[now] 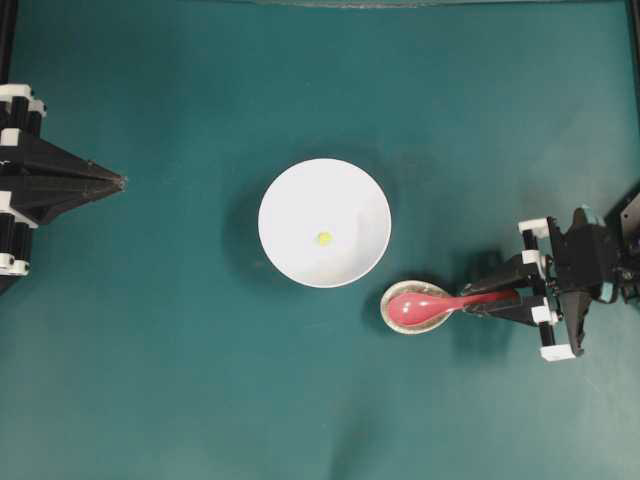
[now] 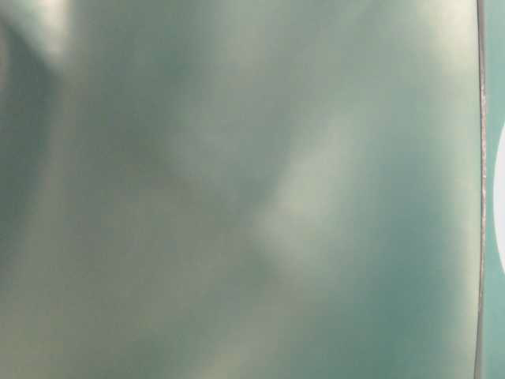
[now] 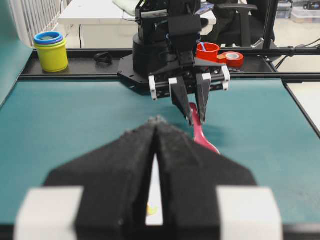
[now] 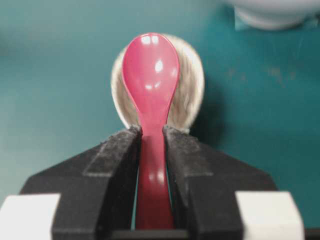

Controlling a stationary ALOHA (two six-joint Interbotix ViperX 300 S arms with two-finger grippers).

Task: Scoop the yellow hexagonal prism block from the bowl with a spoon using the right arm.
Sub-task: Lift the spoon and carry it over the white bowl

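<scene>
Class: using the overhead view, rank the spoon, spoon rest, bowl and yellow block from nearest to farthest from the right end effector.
1. Glossy pink-red spoon, gripped by its handle.
2. Speckled oval spoon rest, under the scoop.
3. Large white bowl, centre.
4. Tiny yellow block, inside the bowl.

Glossy pink-red spoon [image 4: 150, 75], speckled matt spoon rest [image 4: 190, 95], smooth white bowl [image 1: 290, 200], matt teal table [image 1: 150, 350].

Both arms: matte black bodies with white fittings. Right end effector [image 4: 151, 145]: two black wedge-shaped fingers [image 4: 114, 165] with rough, gritty inner faces, white blocks at their outer bases. Left end effector [image 3: 156, 150]: same pointed black pair, same white blocks. Right arm base: broad black plate.
</scene>
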